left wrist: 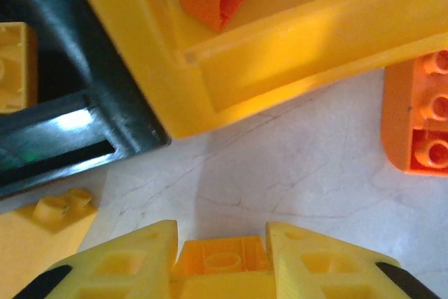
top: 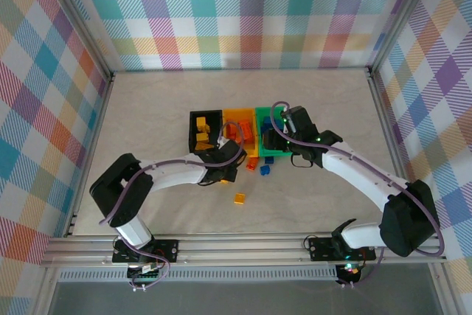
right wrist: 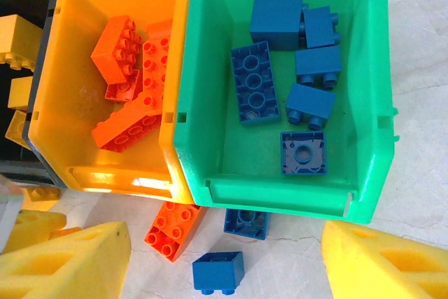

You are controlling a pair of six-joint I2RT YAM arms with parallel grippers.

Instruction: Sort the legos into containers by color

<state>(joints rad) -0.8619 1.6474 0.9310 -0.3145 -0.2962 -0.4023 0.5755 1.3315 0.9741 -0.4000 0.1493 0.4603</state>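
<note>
Left gripper [left wrist: 221, 243] clamps a yellow brick [left wrist: 222, 264] on the table beside the black bin [left wrist: 63, 141]: lift above the wall before releasing; right gripper [right wrist: 224, 246] gapes wide over a blue brick [right wrist: 218, 272] outside the green bin [right wrist: 280, 197].

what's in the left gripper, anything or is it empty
Not empty: the left gripper is shut on a yellow-orange brick, both fingers touching it.

The top camera looked down from above and behind over the whole table [top: 147, 108], the left wrist camera sat close to the yellow-orange bin [left wrist: 294, 47] just ahead of the left claw [left wrist: 222, 246], and the higher right wrist camera shared that bin [right wrist: 119, 180], ahead-left of the right claw [right wrist: 227, 260].
</note>
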